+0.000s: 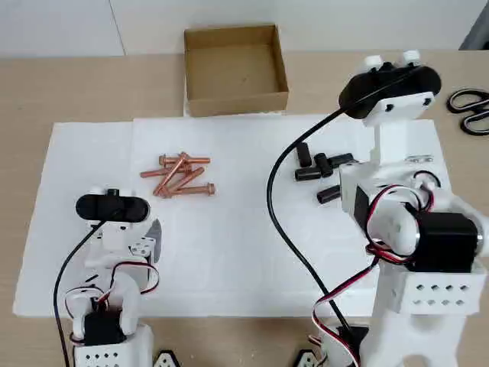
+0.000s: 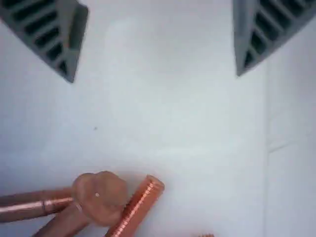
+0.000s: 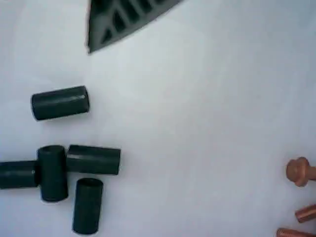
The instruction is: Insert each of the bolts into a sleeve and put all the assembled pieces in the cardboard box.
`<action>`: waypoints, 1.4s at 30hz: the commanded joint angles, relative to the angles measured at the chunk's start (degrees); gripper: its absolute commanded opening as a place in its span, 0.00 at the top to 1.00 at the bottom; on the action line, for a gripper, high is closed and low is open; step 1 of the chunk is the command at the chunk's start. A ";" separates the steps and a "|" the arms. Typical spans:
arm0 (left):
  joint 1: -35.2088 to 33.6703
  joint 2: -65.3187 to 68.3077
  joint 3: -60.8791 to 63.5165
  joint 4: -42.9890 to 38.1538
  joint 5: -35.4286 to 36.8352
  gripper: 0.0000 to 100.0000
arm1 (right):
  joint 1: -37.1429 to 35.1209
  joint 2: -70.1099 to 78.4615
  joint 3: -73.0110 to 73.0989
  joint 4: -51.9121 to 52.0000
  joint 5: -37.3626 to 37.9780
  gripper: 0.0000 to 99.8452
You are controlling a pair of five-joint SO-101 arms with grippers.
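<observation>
Several copper bolts lie in a loose pile on the white sheet, left of centre. Several black sleeves lie scattered to the right of centre. The cardboard box stands open at the back middle. My left gripper is open above bare sheet, with bolt ends just ahead of it. In the high view the left gripper sits short of the pile. One grey finger of my right gripper hangs over the sheet, apart from the sleeves, with nothing touching its tip.
A white sheet covers the wooden table's middle. Black scissors lie at the far right edge. A black cable loops from the right arm across the sheet. Bolt heads show at the rim of the right wrist view.
</observation>
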 commanded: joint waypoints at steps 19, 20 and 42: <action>0.18 -0.09 -0.22 -1.32 0.18 0.80 | 0.22 -1.19 -0.09 -0.57 0.62 0.82; 0.18 -0.09 -0.22 -1.32 0.18 0.80 | 0.22 -1.19 -0.09 -0.57 0.62 0.82; 0.18 -0.09 -0.22 -1.32 0.18 0.80 | 0.04 -0.66 5.80 -0.92 0.53 0.82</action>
